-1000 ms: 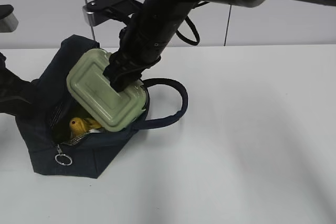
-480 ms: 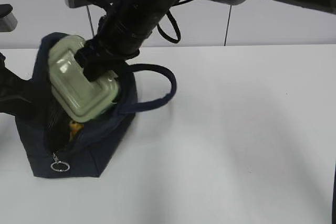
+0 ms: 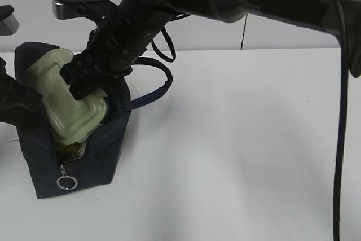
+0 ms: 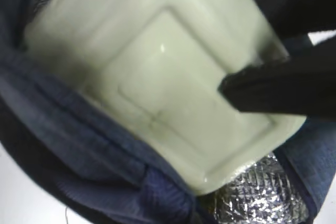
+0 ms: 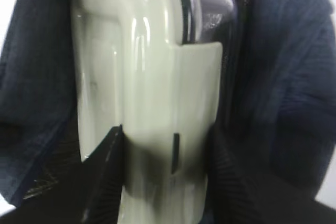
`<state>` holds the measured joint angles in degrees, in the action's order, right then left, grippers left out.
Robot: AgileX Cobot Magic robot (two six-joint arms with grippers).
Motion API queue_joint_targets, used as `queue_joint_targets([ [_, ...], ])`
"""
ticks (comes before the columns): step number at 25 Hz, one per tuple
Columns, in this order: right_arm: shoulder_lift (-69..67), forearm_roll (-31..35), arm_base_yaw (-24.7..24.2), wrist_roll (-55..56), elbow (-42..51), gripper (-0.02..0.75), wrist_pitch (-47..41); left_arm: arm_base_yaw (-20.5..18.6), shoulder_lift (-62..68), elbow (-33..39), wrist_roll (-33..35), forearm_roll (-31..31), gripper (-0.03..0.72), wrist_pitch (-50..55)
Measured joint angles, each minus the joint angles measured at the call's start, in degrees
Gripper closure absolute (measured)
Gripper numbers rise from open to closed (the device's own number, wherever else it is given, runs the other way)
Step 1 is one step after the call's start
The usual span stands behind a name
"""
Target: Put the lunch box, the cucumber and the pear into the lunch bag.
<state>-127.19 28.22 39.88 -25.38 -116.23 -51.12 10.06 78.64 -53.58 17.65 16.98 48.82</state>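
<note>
The navy lunch bag (image 3: 90, 150) stands at the table's left, mouth open. My right gripper (image 3: 84, 80) reaches across and is shut on the lunch box (image 3: 62, 103), which is tipped on edge with its sage-green lid facing left, its lower part inside the bag's mouth. In the right wrist view both fingers (image 5: 105, 174) clamp the box (image 5: 136, 87). My left gripper (image 3: 14, 103) is at the bag's left rim, shut on bunched fabric (image 4: 163, 192); its fingers are hidden. A yellowish sliver of the pear (image 3: 73, 149) shows under the box. The cucumber is hidden.
The bag's looped handle (image 3: 155, 86) sticks out to the right, behind my right arm. A silver zipper ring (image 3: 66, 182) hangs at the bag's front. Silver lining (image 4: 252, 198) shows inside. The white table (image 3: 242, 150) stretches to the right.
My right gripper has carried the lunch box left, tipping it steeper into the bag's mouth. The bag has been pushed left and stands narrower. The pear is now mostly covered.
</note>
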Motion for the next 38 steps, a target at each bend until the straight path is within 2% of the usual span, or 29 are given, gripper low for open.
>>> queue_joint_targets([
  [5,-0.3,-0.2,2.0,0.6,0.0,0.393,0.2,0.0,0.0,0.0,0.0,0.0,0.703,0.2],
  [7,-0.3,-0.3,2.5,0.6,-0.2,0.349,0.5,0.0,0.0,0.0,0.0,-0.1,0.703,0.5],
  [11,-0.3,-0.5,2.9,0.5,-1.3,0.192,-0.6,0.0,0.0,0.0,0.0,0.5,0.703,0.5],
  [14,-0.3,-3.2,3.0,0.5,-4.8,0.144,-2.9,0.0,0.0,0.0,0.0,0.5,0.703,0.3],
  [17,-0.3,-7.0,3.0,3.6,-9.8,0.144,-4.6,0.0,0.0,0.0,0.0,0.5,0.703,0.3],
  [21,-0.3,-16.4,2.8,13.0,-13.6,0.185,-5.1,0.0,0.0,0.0,0.0,0.4,0.703,0.3],
  [27,-3.4,-17.7,1.3,16.9,-13.9,0.216,-7.8,0.0,0.0,0.0,0.0,0.4,0.703,0.3],
  [31,-6.6,-16.1,1.3,17.0,-13.9,0.225,-8.4,0.0,0.0,0.0,0.0,0.4,0.703,0.3],
  [33,-7.4,-15.9,1.3,17.0,-13.9,0.281,-8.4,0.0,0.0,0.0,0.0,0.4,0.703,0.3],
  [34,-7.7,-15.9,1.3,17.0,-13.9,0.345,-8.4,0.0,0.0,0.0,0.0,0.4,0.703,0.3],
  [35,-7.8,-16.3,1.3,17.0,-13.9,0.441,-8.4,0.0,0.0,0.0,0.0,0.4,0.703,0.3],
  [36,-7.8,-16.8,1.3,17.0,-13.9,0.569,-8.4,0.0,0.0,0.0,0.0,0.4,0.703,0.3],
  [37,-7.8,-17.3,1.2,17.0,-13.9,0.647,-8.4,0.0,0.0,0.0,0.0,0.4,0.703,0.3],
  [38,-7.7,-17.7,1.0,17.3,-13.9,0.689,-8.6,0.0,0.0,0.0,0.0,0.4,0.703,0.3],
])
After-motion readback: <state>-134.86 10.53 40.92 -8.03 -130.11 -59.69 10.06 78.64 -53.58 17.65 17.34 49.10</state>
